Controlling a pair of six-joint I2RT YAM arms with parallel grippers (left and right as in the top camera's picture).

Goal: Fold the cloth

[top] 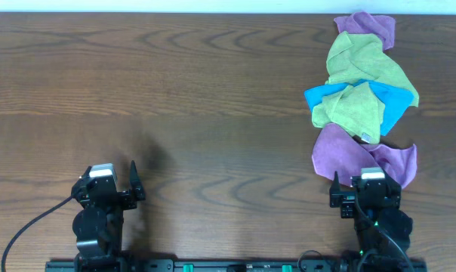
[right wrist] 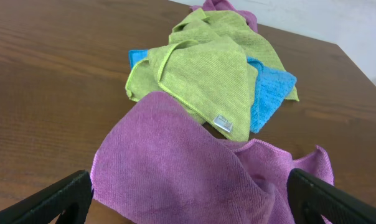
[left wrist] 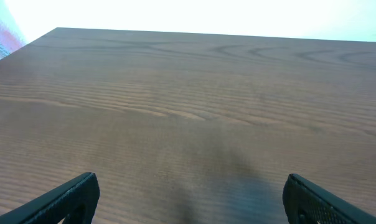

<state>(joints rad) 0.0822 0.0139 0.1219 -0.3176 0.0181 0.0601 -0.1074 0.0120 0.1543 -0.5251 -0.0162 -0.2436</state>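
Overhead: dark brown wood-grain table [top: 175, 91]. The left gripper [top: 109, 180] sits at the near edge on the left, fingers spread wide, nothing between them, only bare wood in front. The right gripper [top: 368, 181] is at the near edge on the right, also spread wide and holding nothing. The crumpled lilac-purple microfibre cloth [top: 340, 155] lies just in front of the right gripper, at the near end of a pile. Its far edge lies over a small lime-green cloth [top: 352, 109], which lies on a bright blue cloth [top: 396, 104]. Behind those are a larger lime-green cloth [top: 364, 60], then a second purple cloth [top: 370, 26] at the far edge.

Left wrist: left gripper [left wrist: 191, 183] wide apart, only its two dark fingertips [left wrist: 63, 199] show, bare table [left wrist: 175, 93] between them.

Right wrist: right gripper [right wrist: 189, 183] wide apart, not clamping anything. The lilac-purple cloth [right wrist: 169, 146] fills the space ahead of and between the fingertips [right wrist: 57, 202]; can't tell if it touches them. Small green cloth [right wrist: 203, 74] with a sewn label lies under its far side, blue cloth [right wrist: 272, 90] beside it.
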